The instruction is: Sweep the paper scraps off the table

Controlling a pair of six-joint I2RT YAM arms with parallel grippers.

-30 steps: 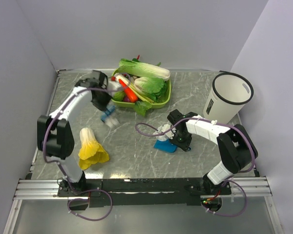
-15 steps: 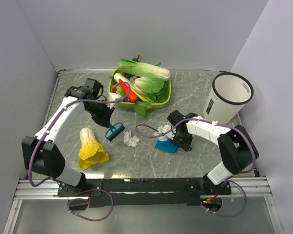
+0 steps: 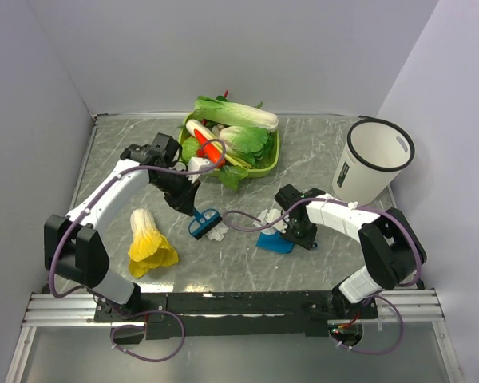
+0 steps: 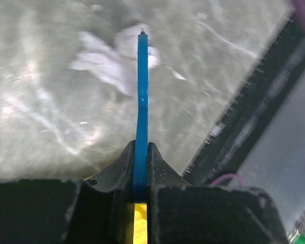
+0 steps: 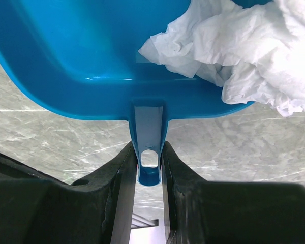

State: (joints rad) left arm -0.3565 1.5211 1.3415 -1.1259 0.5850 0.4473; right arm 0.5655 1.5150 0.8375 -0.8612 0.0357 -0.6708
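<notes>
Top external view: left tool (image 3: 188, 206) pinches a blue brush (image 3: 204, 224) just behind the paper scraps (image 3: 219, 232) on the worktop (image 3: 223, 271), to push them; right tool (image 3: 294, 234) clamps the dustpan (image 3: 273, 242) handle, mouth apparently facing them.

Two clumps of white paper scraps (image 3: 219, 232) on a grey-green marbled table (image 3: 319, 152).
One small crumpled clump lies on the bare surface near the middle, right against the head of a blue brush (image 3: 203, 223); the left wrist view shows it only as a white blur (image 4: 109, 63) behind the brush's edge. The other scraps (image 3: 269, 216), a larger crinkled tissue wad (image 5: 244, 46), sit just to the right in a blue dustpan (image 3: 273, 242), heaped to one side and hanging past its rim. The table is flat, with thin white veins and a metal rail (image 3: 64, 307) along its near edge.
</notes>
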